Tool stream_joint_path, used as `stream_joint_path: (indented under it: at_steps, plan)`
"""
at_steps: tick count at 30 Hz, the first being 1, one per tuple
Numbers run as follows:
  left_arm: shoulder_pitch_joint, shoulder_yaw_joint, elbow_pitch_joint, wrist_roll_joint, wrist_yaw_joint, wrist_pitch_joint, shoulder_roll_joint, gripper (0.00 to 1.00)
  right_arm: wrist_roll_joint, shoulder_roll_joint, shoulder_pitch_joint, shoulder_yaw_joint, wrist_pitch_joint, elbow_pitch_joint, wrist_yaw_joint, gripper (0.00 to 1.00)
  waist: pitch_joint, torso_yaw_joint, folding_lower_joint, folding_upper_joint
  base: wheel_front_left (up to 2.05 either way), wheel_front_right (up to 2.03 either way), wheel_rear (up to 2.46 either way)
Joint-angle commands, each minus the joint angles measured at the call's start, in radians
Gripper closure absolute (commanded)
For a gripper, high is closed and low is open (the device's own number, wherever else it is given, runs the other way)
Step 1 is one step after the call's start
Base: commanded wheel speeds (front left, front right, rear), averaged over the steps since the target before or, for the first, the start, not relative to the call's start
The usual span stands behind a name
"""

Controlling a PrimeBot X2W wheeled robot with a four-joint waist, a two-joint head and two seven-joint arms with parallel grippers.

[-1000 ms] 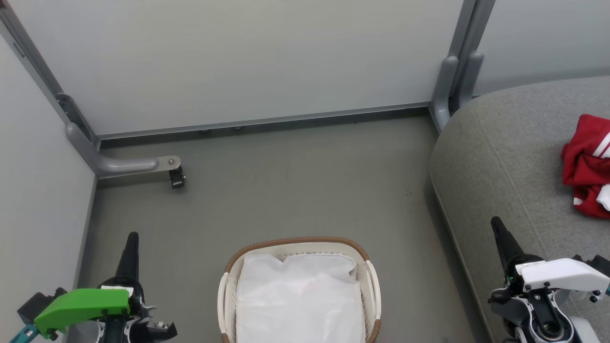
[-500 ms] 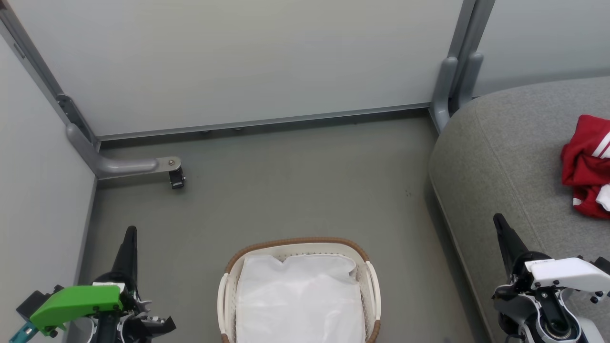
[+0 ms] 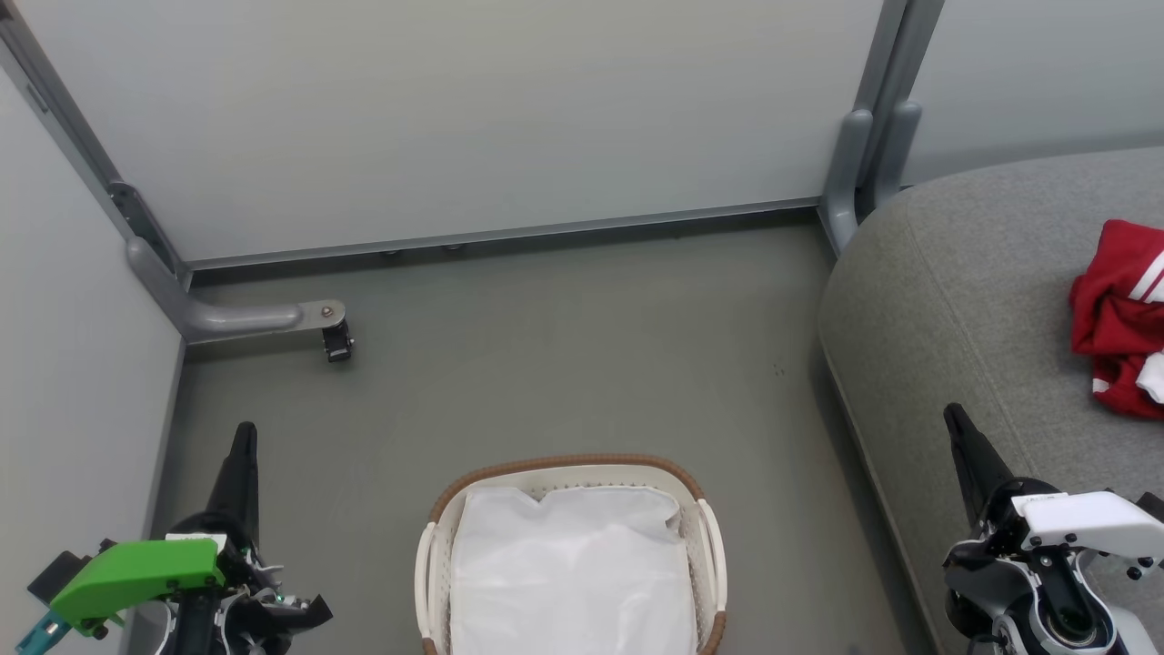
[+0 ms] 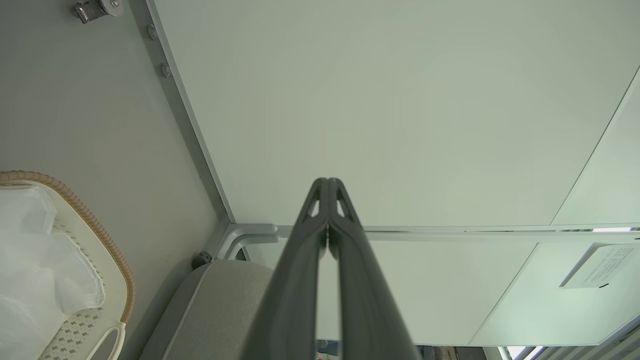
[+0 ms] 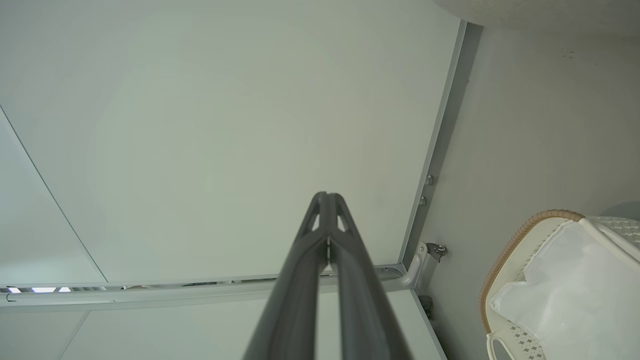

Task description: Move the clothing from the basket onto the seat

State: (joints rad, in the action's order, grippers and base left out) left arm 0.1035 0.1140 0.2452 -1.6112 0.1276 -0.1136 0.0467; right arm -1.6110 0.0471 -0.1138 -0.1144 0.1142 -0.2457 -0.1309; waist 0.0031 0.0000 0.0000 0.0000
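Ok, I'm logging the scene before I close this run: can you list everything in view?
clothing: one heap, red with white stripes, on the seat, far right.
basket: one, white with brown rim, on the floor, bottom centre.
liner: one, white, inside the basket.
seat: one, light grey, right side.
wall panels: three, pale grey, behind and left.
caster: one, black, under the frame foot, far left.
left gripper: one, dark fingers, shut and empty, lower left.
right gripper: one, dark fingers, shut and empty, lower right.
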Motion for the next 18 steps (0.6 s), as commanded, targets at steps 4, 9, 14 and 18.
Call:
stream_joint_path:
  at_steps: [4,9,14,18]
  plan:
    - [0.011,0.002,-0.001,-0.003,0.006,-0.005,0.007,1.0,-0.004,0.006,0.01,-0.002,0.003,0.004,0.0,1.0,0.0,0.0,0.0,0.0,0.0,0.0,0.0]
    - [0.011,0.002,-0.001,-0.003,0.006,-0.005,0.007,1.0,-0.004,0.006,0.01,-0.002,0.003,0.004,0.0,1.0,0.0,0.0,0.0,0.0,0.0,0.0,0.0]
    - [0.011,0.002,-0.001,-0.003,0.006,-0.005,0.007,1.0,-0.004,0.006,0.01,-0.002,0.003,0.004,0.0,1.0,0.0,0.0,0.0,0.0,0.0,0.0,0.0]
    - [0.011,0.002,-0.001,-0.003,0.006,-0.004,0.007,1.0,-0.004,0.006,0.01,-0.002,0.003,0.004,0.0,1.0,0.0,0.0,0.0,0.0,0.0,0.0,0.0]
